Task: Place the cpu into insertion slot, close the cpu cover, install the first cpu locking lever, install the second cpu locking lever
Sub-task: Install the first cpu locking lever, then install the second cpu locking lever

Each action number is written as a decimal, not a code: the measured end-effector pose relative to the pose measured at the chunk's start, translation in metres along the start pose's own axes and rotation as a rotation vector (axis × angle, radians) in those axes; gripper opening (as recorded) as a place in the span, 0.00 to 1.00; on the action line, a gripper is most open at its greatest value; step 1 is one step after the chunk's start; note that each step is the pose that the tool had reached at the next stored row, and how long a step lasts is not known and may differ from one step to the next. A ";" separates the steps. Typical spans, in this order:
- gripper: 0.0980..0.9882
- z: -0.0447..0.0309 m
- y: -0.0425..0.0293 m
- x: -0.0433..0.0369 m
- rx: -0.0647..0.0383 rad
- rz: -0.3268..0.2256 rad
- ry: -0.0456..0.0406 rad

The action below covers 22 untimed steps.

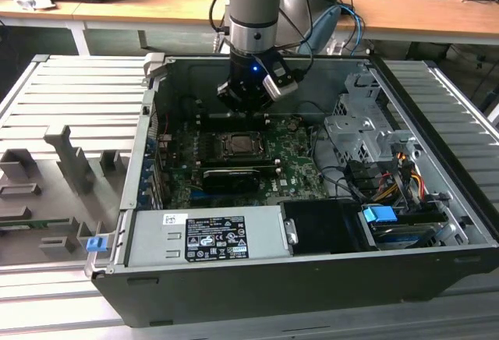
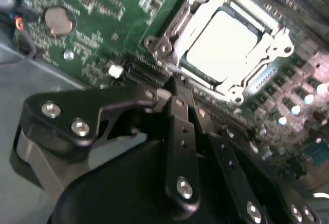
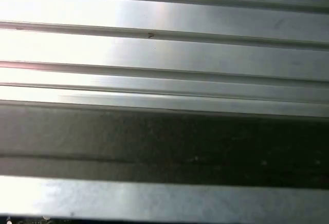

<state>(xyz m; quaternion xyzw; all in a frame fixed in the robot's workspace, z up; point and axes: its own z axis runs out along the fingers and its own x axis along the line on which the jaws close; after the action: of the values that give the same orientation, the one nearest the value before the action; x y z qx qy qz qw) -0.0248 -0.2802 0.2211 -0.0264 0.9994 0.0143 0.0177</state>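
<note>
In the case (image 1: 312, 278) on the table (image 1: 62, 98), the cpu (image 2: 221, 41) sits under the lowered cpu cover (image 2: 172, 34) — latching unclear — closed hand (image 2: 175, 88) beside.

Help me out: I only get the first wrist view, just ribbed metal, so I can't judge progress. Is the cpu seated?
Observer: Yes. In the second wrist view the cpu lies flat in the insertion slot.
Operator: And the cover?
Observer: The cpu cover is down, framing the chip.
Operator: Where's the gripper?
Observer: The gripper is shut, holds nothing, and sits at the socket's edge. In the exterior view it hangs inside the computer case, just behind the socket.
</note>
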 end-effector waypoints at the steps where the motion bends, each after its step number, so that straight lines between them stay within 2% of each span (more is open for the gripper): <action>1: 0.01 0.0000 -0.0005 0.0001 0.000 0.000 0.0000; 13: 0.01 -0.0002 -0.0027 0.0002 0.000 0.000 0.0001; 15: 0.01 -0.0002 -0.0067 0.0004 0.000 0.000 0.0000; 17: 0.01 -0.0007 -0.0069 0.0004 0.000 0.000 0.0001; 20: 0.01 -0.0059 -0.0069 0.0002 0.000 0.000 0.0001; 21: 0.01 -0.0114 -0.0067 0.0000 0.000 0.000 0.0000; 22: 0.01 -0.0128 -0.0068 -0.0001 -0.001 0.000 -0.0002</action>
<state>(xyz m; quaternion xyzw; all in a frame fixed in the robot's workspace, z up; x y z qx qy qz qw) -0.0248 -0.2874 0.2336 -0.0264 0.9994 0.0145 0.0178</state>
